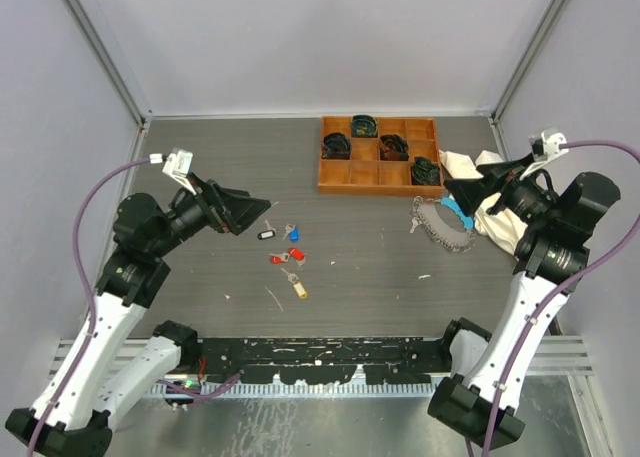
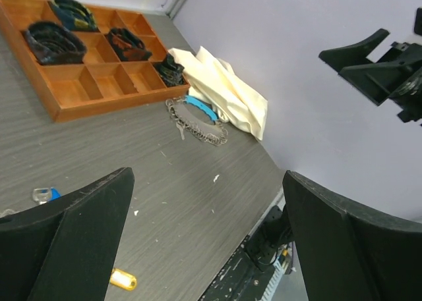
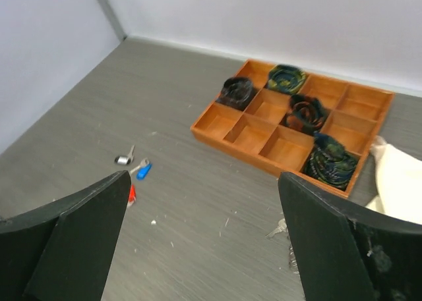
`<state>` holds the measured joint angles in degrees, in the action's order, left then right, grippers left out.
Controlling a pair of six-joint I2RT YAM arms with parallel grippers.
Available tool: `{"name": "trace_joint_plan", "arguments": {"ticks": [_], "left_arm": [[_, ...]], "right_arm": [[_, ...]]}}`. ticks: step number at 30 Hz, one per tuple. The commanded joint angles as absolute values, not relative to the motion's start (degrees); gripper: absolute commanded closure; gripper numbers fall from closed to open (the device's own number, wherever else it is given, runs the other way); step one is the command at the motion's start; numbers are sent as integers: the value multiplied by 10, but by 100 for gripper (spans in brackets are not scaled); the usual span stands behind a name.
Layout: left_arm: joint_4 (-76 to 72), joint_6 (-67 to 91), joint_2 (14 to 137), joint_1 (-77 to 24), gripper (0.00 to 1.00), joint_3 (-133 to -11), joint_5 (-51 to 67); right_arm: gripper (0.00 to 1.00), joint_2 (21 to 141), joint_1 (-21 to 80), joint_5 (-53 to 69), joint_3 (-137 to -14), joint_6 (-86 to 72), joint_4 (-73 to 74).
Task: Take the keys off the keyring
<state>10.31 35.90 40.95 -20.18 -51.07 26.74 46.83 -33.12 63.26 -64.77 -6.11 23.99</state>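
My left claw (image 1: pixel 255 207) hangs above the tabletop (image 1: pixel 380 277) with its fingers spread wide and nothing between them. My right claw (image 1: pixel 455 187) is spread just as wide and is also empty, raised near the keyring (image 1: pixel 440 229). The keyring lies flat at the right side of the tabletop, just in front of the wooden tray (image 1: pixel 370 188), its light-blue segment touching a crumpled cream cloth (image 1: pixel 495 222). One bare key (image 2: pixel 179 128) lies against the ring's left edge; I cannot tell whether it is threaded on. The loose keys (image 1: pixel 285 257) lie scattered near the middle, close to my left claw, with black, blue, red and yellow tags, well apart from the keyring.
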Motion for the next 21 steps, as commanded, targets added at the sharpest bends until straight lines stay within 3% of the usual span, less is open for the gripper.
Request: {"name": "trace_joint_plan", "arguments": {"ticks": [1,5,9,21], "left_arm": [[-79,440,444,-201,2,-449,316],[-144,448,487,-203,2,-405,334],[-203,443,513,-225,2,-351,302],[-372,462,586,-236,0,-253,279]], "right_arm": [[0,500,-323,761,-607,139,278],[0,542,-257,623,-576,277,347],[0,602,-162,436,-534,303,315],[1,762,-84,204,-539,316,266]]}}
